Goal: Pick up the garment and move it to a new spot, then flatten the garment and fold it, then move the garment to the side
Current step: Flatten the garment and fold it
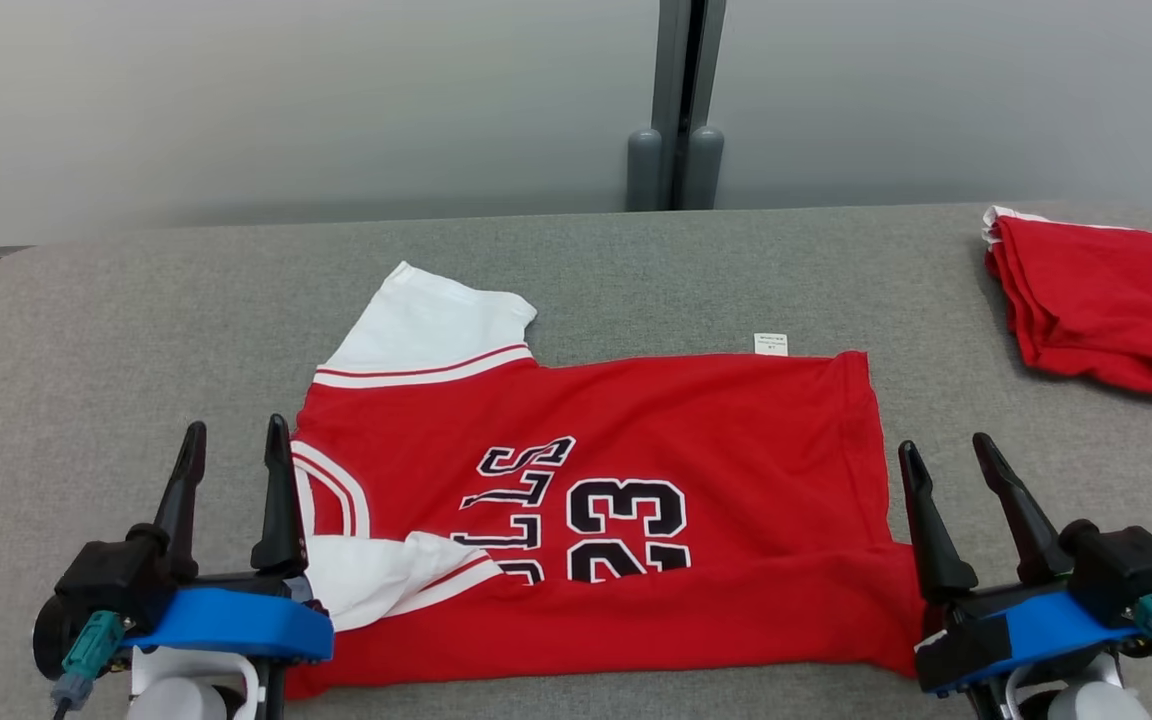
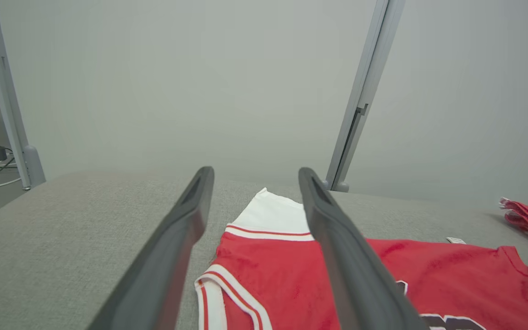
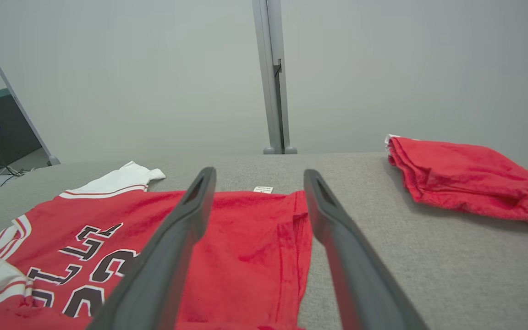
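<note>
The garment (image 1: 716, 450) is a red jersey with white sleeves and black lettering, lying flat on the grey table (image 1: 86, 350), its near edge folded over toward the far side. One white sleeve (image 1: 426, 330) sticks out at the far left; the other (image 1: 386, 575) lies folded in. My left gripper (image 1: 236, 440) stands open at the jersey's near-left corner, empty. My right gripper (image 1: 946, 455) stands open at the near-right corner, empty too. The jersey (image 2: 282, 284) also lies between and beyond the left fingers, and the jersey (image 3: 245, 247) runs beneath the right fingers.
A second red garment (image 1: 1101, 300) lies folded at the table's far right; that same red pile (image 3: 465, 183) sits to the right in the right wrist view. A grey partition with a post (image 1: 676, 110) stands behind the table.
</note>
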{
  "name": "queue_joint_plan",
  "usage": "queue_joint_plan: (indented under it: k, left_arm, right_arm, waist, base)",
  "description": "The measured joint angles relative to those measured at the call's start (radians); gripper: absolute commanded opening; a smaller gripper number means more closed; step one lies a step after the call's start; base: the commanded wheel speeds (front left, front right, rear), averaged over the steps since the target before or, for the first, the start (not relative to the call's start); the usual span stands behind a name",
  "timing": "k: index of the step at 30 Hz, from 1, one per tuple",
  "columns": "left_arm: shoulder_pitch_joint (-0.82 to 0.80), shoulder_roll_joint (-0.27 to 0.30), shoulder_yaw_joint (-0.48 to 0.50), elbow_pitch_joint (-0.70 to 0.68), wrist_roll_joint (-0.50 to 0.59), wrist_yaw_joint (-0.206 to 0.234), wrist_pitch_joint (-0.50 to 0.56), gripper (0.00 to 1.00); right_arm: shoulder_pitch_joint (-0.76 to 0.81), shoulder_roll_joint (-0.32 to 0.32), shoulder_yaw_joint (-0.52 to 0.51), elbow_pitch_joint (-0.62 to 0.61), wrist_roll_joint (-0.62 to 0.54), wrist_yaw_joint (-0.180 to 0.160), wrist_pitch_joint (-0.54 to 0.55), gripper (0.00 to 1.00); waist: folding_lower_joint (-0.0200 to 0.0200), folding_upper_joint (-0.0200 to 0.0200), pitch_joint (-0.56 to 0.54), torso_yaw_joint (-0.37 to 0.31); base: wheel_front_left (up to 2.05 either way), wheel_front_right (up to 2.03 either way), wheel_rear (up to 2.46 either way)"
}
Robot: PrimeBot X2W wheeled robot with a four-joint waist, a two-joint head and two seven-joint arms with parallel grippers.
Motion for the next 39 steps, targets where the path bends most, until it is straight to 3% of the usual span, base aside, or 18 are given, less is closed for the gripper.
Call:
queue_joint_plan:
  k: [22,39]
  left_arm:
    - [-0.044,-0.004,0.035,0.074,0.077,-0.009,0.0,1.0]
    - [-0.038,0.003,0.027,0.099,0.097,0.017,0.0,1.0]
  right_arm:
    - [-0.07,0.046,-0.057,0.055,-0.057,0.0,0.003,1.0]
    - [-0.036,0.05,-0.07,0.035,-0.077,0.0,0.043,1.0]
  waist:
    - [-0.0001,-0.0001,-0.016,0.003]
    - [0.0,0.0,-0.012,0.017]
  base:
    - [0.0,0.0,0.0]
    - [0.0,0.0,0.0]
